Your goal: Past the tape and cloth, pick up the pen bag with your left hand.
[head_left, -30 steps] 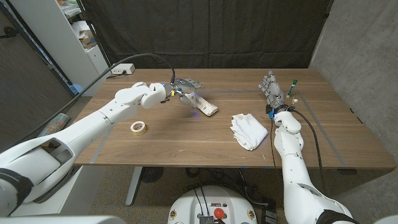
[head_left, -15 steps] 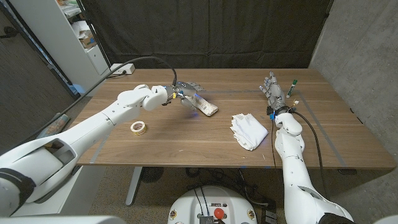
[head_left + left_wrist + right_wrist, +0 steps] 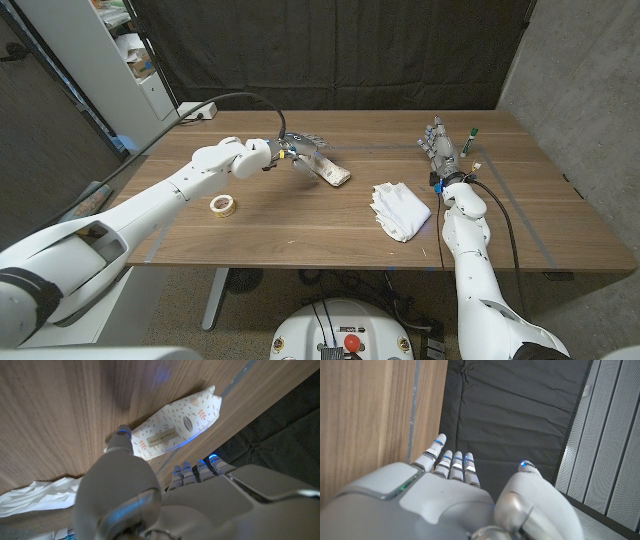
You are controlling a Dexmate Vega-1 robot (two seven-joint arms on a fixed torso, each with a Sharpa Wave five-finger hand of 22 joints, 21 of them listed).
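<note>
Left hand (image 3: 297, 148): upper middle of the head view, fingers spread above the pen bag, holding nothing.
Pen bag (image 3: 329, 171): on the table (image 3: 300, 225), just right of this hand.
Tape (image 3: 222, 205): left of centre.
Cloth (image 3: 400, 210): right of centre.
Right hand (image 3: 440, 145): upper right, fingers straight, holding nothing.

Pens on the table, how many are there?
1. It lies at the table's far right, beside the right hand: a dark pen. More could be hidden inside the pen bag.
</note>
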